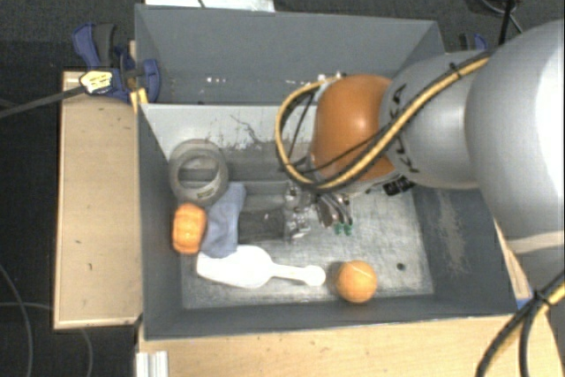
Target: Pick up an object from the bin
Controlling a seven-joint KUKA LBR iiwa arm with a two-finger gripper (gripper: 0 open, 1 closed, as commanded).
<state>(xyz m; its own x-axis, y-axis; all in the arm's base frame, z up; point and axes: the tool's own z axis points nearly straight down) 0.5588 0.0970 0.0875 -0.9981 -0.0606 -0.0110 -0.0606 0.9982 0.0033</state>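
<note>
Approach step: hand low at centre of bin, grip cannot be told; next, centre over the spoon just nearer

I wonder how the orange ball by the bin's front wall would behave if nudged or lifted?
The orange ball looks round and lies free on the bin floor, so a nudge would probably roll it, perhaps against the white scoop beside it. Its curved surface may slip out of an off-centre pinch.
</note>
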